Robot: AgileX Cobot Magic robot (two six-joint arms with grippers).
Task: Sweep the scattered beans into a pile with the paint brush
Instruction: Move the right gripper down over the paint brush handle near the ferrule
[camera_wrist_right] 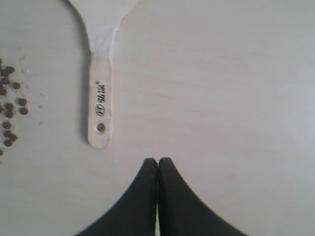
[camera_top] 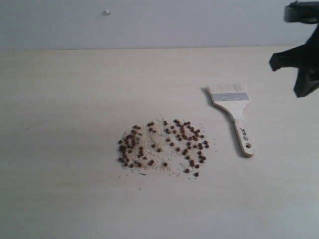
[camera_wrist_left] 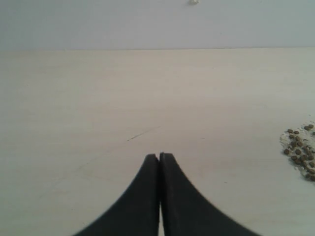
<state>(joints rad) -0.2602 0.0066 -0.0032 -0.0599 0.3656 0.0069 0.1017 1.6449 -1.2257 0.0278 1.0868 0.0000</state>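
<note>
In the exterior view we see the beans [camera_top: 163, 147] spread in a loose patch on the pale table [camera_top: 70, 99], mixed with whitish crumbs and not yet drawn into one pile. The paint brush [camera_top: 233, 112] lies flat just to their right and apart from them. Its long axis runs from the bristles at the far end to the holed handle end nearer the camera, leaning a little to the right. The dark right arm [camera_top: 305, 69] hangs above the table's far right corner, well clear of the brush, and no left arm shows here. In the left wrist view the left gripper [camera_wrist_left: 159, 156] has its two black fingers pressed together with nothing between them. It looks out over bare table, with only the edge of the beans [camera_wrist_left: 300, 150] at the rim of the picture and no brush in sight. In the right wrist view the right gripper [camera_wrist_right: 157, 160] is likewise closed and empty. The brush handle [camera_wrist_right: 101, 98] lies ahead of its tips, offset toward the beans' side, holed end nearest the fingers and the length running away from them. We judge the right arm the nearer one. It would need to open its fingers, shift across over the handle and come down astride it.
</note>
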